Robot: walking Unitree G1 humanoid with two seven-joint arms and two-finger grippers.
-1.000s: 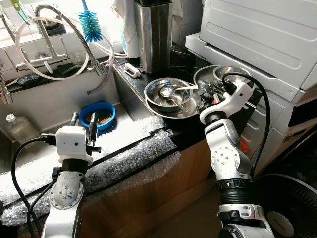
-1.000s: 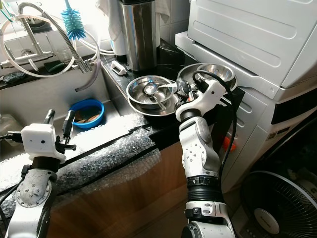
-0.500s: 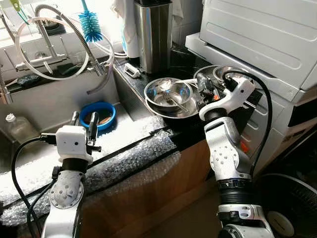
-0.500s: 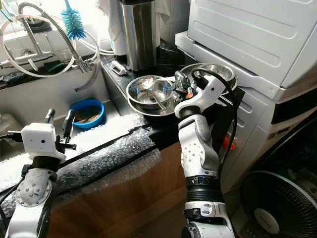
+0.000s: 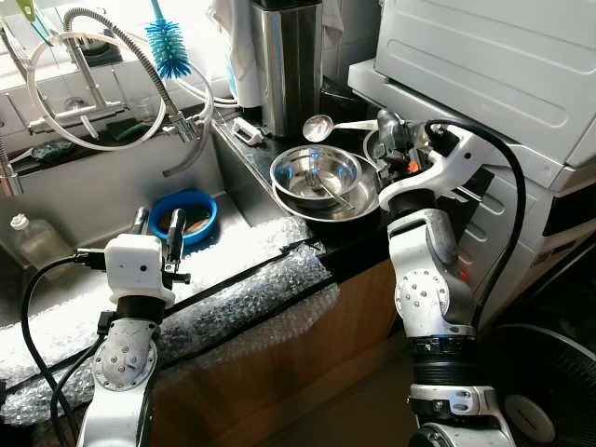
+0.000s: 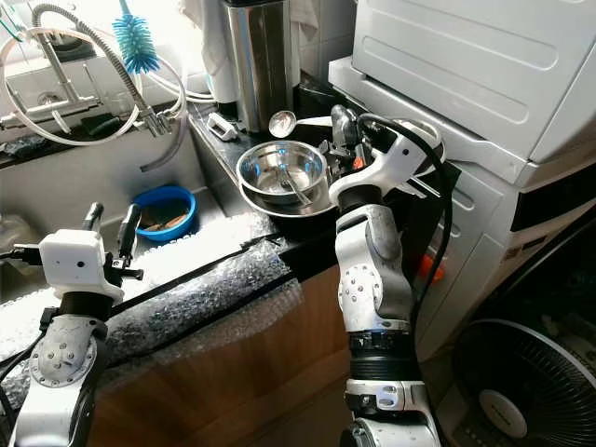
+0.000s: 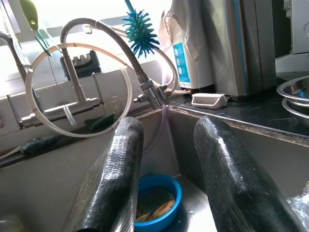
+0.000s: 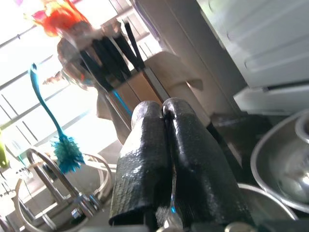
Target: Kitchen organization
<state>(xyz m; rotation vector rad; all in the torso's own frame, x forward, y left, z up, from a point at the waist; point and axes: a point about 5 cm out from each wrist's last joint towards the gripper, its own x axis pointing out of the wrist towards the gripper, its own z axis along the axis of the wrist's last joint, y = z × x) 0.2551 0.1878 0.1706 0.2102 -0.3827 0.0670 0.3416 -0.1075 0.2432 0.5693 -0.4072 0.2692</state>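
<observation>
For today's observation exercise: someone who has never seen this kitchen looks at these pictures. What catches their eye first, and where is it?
Most striking is the right gripper holding a metal ladle in the air above the stacked steel bowls on the dark counter, fingers closed on its handle. Next, the bright blue bottle brush stands by the coiled faucet hose behind the sink, and a blue bowl sits down in the sink. The left gripper hangs open above the bubble wrap at the sink's front edge.
</observation>
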